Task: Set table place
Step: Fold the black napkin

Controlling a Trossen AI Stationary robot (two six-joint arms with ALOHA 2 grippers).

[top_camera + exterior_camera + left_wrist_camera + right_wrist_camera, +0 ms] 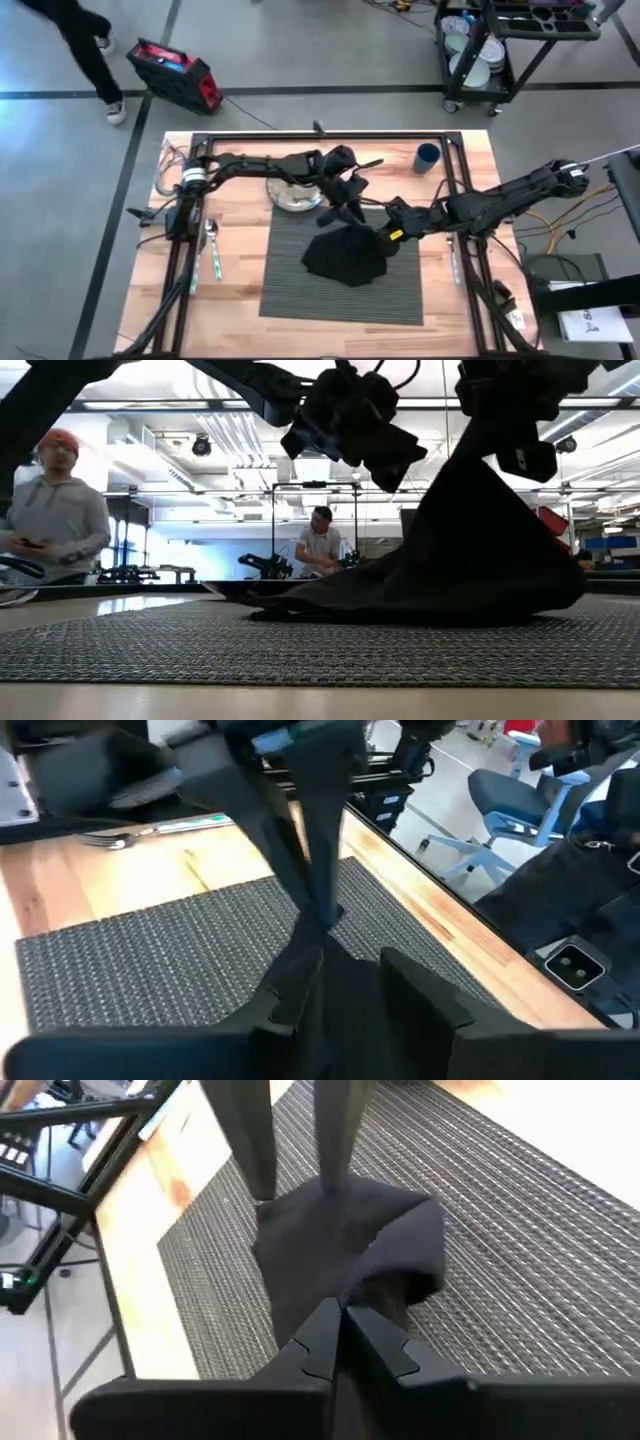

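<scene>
The placemat (340,275) carries a crumpled black napkin (345,255). Right gripper (392,238) pinches its three o'clock edge; left gripper (345,215) is open near its twelve o'clock corner.

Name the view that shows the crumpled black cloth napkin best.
The high view: the whole crumpled black cloth napkin shows on the ribbed dark grey placemat. The low view gives its lifted side profile; both wrist views show only parts.
</scene>
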